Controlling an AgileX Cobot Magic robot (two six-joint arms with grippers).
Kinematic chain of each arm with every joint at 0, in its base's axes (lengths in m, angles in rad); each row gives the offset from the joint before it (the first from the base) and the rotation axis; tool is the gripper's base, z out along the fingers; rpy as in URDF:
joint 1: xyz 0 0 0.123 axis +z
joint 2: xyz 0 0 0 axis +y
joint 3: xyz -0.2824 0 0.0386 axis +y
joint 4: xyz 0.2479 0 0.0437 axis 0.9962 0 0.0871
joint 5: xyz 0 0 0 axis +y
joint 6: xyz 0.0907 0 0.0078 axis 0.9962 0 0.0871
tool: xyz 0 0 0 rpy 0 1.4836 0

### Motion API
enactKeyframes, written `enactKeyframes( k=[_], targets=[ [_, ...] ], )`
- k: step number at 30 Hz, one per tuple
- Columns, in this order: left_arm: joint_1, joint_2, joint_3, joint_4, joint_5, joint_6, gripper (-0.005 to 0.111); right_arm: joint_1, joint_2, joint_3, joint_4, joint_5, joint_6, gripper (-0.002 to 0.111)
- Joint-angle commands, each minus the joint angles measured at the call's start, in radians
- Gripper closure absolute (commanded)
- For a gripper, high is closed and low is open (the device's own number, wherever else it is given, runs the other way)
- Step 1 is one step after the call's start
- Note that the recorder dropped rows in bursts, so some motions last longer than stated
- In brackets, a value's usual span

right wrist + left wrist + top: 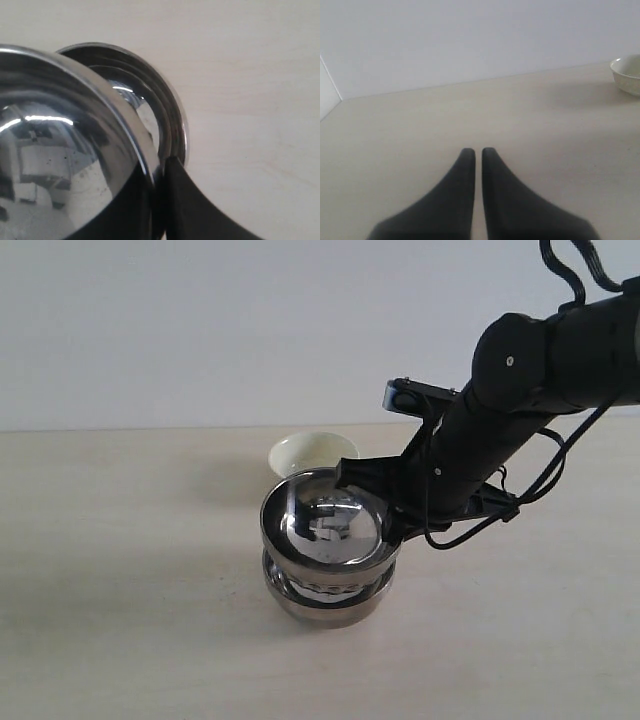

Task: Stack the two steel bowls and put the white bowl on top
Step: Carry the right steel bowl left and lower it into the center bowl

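Observation:
One steel bowl (325, 525) is tilted slightly and held by its right rim, directly over the second steel bowl (328, 602), which stands on the table. My right gripper (392, 538) is shut on that rim, one finger inside and one outside. In the right wrist view the held steel bowl (60, 150) overlaps the lower steel bowl (167, 115), and the right gripper (160, 167) pinches its edge. Whether the two touch I cannot tell. The white bowl (312, 452) stands just behind them. My left gripper (475, 151) is shut on nothing above bare table, and the white bowl (629, 75) lies far off to its side.
The light wooden table (120, 590) runs back to a pale wall. The black right arm (540, 370) with its cables reaches in from the upper right, above the table to the right of the bowls.

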Motion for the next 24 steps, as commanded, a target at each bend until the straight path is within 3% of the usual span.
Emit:
enactKeyframes(
  k=[1, 5, 12, 14, 19, 24],
  targets=[
    [0.003, -0.004, 0.003, -0.007, -0.007, -0.010, 0.103, 0.000, -0.001, -0.005, -0.019, -0.003, 0.005, 0.108],
    [0.003, -0.004, 0.003, -0.007, -0.007, -0.010, 0.103, 0.000, -0.001, -0.005, -0.019, -0.002, 0.005, 0.102],
    [0.003, -0.004, 0.003, -0.007, -0.007, -0.010, 0.103, 0.000, -0.001, -0.005, -0.002, -0.008, 0.005, 0.053],
    [0.003, -0.004, 0.003, -0.007, -0.007, -0.010, 0.103, 0.000, -0.001, -0.005, -0.002, -0.016, -0.007, 0.047],
    [0.003, -0.004, 0.003, -0.007, -0.007, -0.010, 0.103, 0.000, -0.001, -0.005, 0.000, -0.032, -0.021, 0.055],
    [0.003, -0.004, 0.003, -0.007, -0.007, -0.010, 0.103, 0.000, -0.001, -0.005, -0.027, -0.027, -0.029, 0.101]
  ],
)
